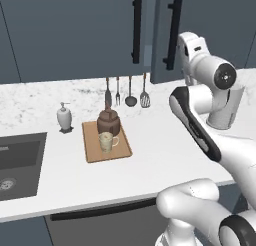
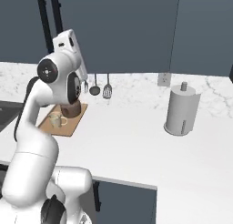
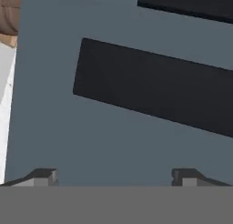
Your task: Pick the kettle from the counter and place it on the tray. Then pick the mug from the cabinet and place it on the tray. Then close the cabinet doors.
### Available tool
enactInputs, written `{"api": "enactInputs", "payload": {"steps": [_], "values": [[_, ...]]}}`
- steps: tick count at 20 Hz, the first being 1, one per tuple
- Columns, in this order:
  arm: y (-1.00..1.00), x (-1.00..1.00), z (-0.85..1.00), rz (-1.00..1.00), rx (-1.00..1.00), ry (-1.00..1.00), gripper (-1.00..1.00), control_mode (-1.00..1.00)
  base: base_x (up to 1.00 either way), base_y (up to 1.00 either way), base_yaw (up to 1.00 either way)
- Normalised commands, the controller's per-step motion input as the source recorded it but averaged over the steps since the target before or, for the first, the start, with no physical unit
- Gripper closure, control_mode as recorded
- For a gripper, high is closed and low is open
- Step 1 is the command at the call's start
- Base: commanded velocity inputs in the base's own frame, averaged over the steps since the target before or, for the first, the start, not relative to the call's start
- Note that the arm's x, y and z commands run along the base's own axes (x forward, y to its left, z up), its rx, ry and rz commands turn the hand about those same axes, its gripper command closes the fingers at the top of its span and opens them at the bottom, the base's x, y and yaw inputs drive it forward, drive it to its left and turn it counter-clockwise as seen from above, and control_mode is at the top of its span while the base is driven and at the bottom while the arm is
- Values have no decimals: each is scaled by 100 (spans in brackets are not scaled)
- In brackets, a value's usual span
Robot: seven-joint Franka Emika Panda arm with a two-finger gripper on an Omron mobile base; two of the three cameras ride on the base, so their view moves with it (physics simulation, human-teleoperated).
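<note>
Widely spread gripper faces flat matte cabinet doors, long black bar handle.

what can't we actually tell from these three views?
- Door contact: the hand view has the pincer open, close to a cabinet door with its bar handle; touching or not, unclear.
- Kettle: the arm covers its top in the right base view.
- Mug: too small in the left base view to read its pattern.
</note>
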Motion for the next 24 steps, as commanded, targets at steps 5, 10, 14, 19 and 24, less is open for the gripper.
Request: {"api": "enactInputs", "payload": {"steps": [5, 10, 14, 19, 24], "values": [[-1, 73, -10, 0, 5, 4, -100, -100, 0, 0, 0], [-5, 51, -1, -3, 0, 7, -100, -100, 0, 0, 0], [-14, 33, -2, -6, 0, 14, -100, -100, 0, 0, 0], [-20, 39, -19, -6, 0, 13, -100, -100, 0, 0, 0], [-21, 7, -17, -3, 0, 0, -100, -100, 0, 0, 0]]}}
